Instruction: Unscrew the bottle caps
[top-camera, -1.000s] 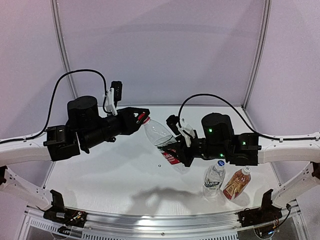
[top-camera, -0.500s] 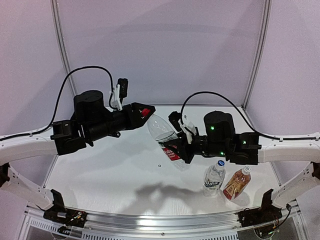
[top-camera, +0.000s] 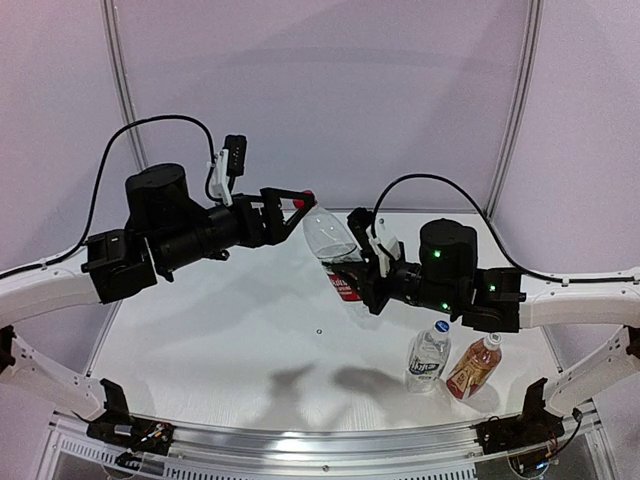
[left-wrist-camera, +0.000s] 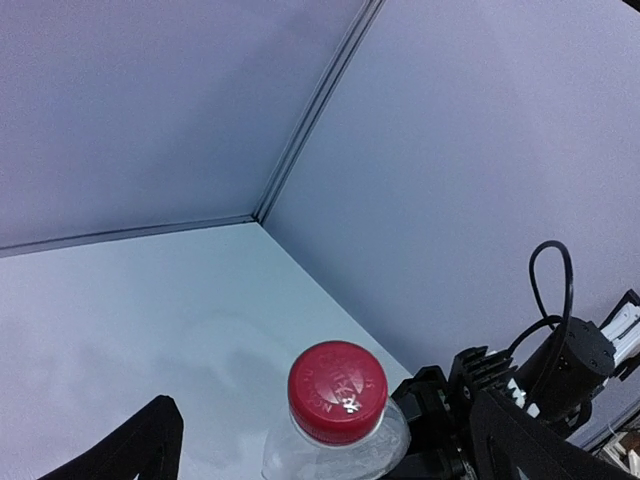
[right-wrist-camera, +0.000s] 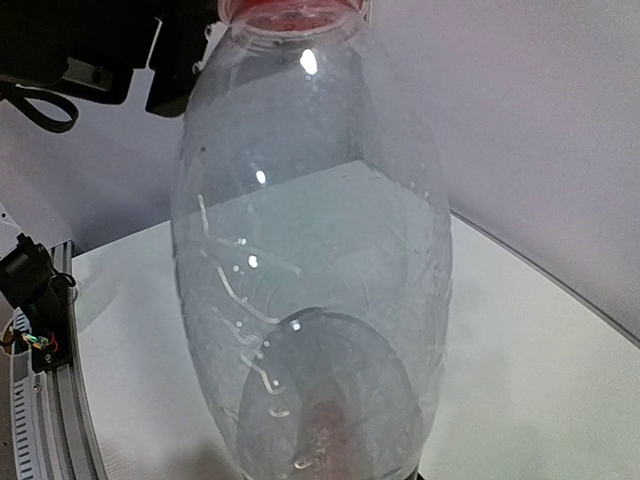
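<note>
Top view: clear thin-walled plastic bottle with red label (top-camera: 328, 240) is tilted in mid-air, its lower body pinched by the right gripper (top-camera: 354, 285). A round red plastic screw cap (top-camera: 309, 197) sits on its neck. The left gripper (top-camera: 298, 204) is at that cap end.
Left wrist: black fingers (left-wrist-camera: 140, 450) spread wide, flanking the cap without touching it.
Right wrist: the bottle looks empty — judged light, crushable, slick. Best taken by the cap's side wall.

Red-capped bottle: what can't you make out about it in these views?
Right wrist view: red cap cut off by the top edge.
Left wrist view: bottle body below the bottom edge.
Top view: label print too small; right claw partly hides the base.
</note>
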